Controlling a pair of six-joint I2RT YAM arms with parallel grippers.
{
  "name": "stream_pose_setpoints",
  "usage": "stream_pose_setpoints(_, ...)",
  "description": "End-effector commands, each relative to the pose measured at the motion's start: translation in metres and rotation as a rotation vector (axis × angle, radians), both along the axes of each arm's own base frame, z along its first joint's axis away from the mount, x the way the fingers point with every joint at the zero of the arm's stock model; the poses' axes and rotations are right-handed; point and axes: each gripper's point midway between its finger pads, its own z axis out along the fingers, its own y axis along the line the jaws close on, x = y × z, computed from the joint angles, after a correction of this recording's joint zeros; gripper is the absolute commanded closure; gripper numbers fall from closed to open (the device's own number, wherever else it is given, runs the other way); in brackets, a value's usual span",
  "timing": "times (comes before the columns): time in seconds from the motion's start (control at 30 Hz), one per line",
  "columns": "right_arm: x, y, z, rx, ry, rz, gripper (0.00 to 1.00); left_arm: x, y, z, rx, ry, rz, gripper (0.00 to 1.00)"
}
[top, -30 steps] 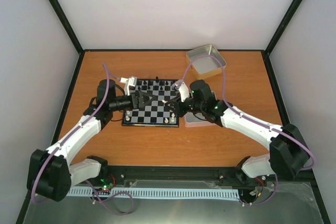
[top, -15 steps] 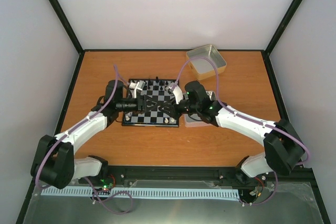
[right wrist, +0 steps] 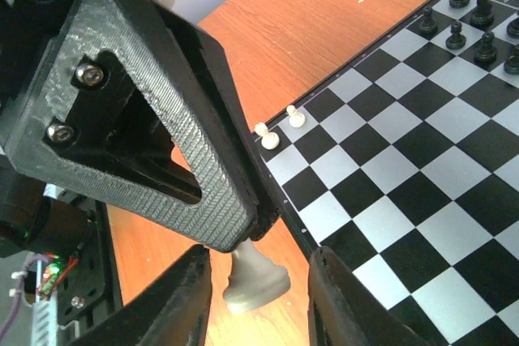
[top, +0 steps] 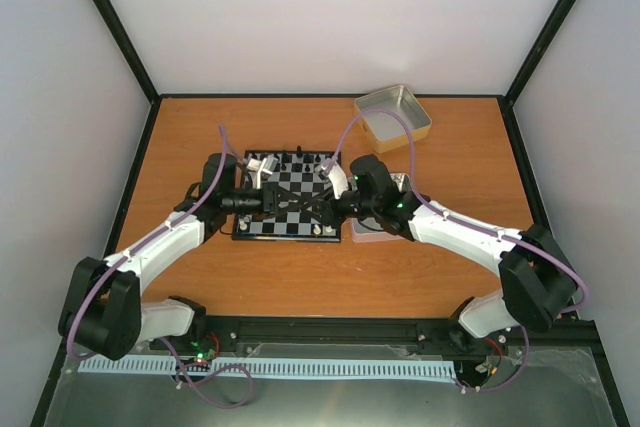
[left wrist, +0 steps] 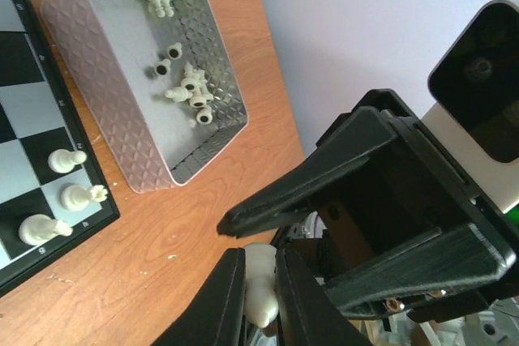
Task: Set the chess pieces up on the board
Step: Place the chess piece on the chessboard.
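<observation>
Above the board (top: 283,225) my two grippers meet tip to tip. The left gripper (left wrist: 259,258) is shut on a cream-white chess piece (left wrist: 261,285) that stands between its fingers. The right gripper (right wrist: 261,263) is open, its jaws well apart on either side of that same piece (right wrist: 256,281) and not touching it. In the top view the left gripper (top: 298,203) and right gripper (top: 322,204) hide the piece. Cream pieces (left wrist: 66,160) stand on one edge row of the board (left wrist: 24,119), and two more (right wrist: 268,137) sit at another corner.
A patterned tin (left wrist: 97,79) beside the board holds several loose cream pieces (left wrist: 190,91). A second metal tin (top: 393,115) stands at the back right of the table. Black pieces (right wrist: 480,22) line the far row of the board.
The left gripper has closed onto the cream piece while the right gripper's jaws have opened off it. Both arms drew together over the board.
</observation>
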Motion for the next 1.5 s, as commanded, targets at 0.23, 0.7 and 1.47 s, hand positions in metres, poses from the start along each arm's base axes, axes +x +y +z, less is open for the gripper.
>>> stream_pose_setpoints(0.23, 0.006, -0.012, -0.008, -0.047, -0.002, -0.1, 0.41, 0.035, 0.084, -0.054, 0.616, -0.07, 0.372, 0.95)
stream_pose_setpoints(0.7, 0.024, -0.03, -0.026, -0.138, -0.005, -0.241, 0.39, 0.03, 0.118, -0.113, 0.879, 0.019, 0.428, 0.95)
stream_pose_setpoints(1.47, 0.03, -0.034, -0.035, -0.172, 0.003, -0.278, 0.39, 0.022, 0.096, -0.14, 0.876, 0.078, 0.309, 0.85)
